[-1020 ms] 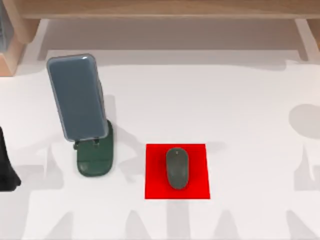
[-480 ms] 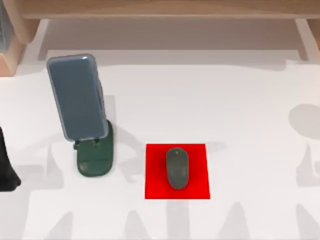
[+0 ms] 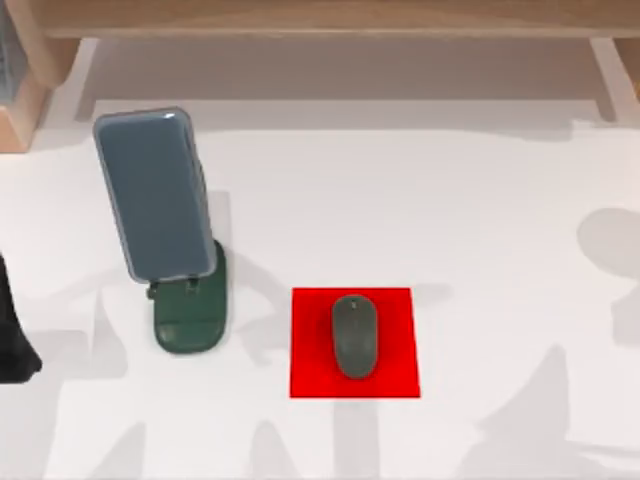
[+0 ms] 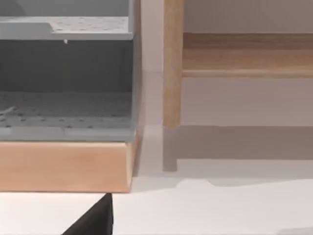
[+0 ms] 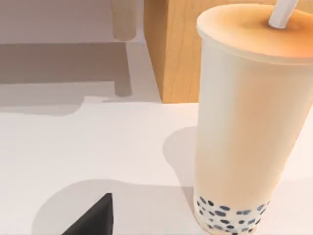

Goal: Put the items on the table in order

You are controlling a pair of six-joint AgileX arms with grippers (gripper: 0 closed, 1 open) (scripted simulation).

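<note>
Left arm (image 3: 12, 335) parked at the table's (image 3: 480, 200) left edge, dark fingertip (image 5: 93, 218) of right gripper low over the table

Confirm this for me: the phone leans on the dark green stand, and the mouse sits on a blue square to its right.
Wrong in one respect: the square is red, not blue. The top view shows the mouse on it, right of the dark green stand where the phone leans.
</note>
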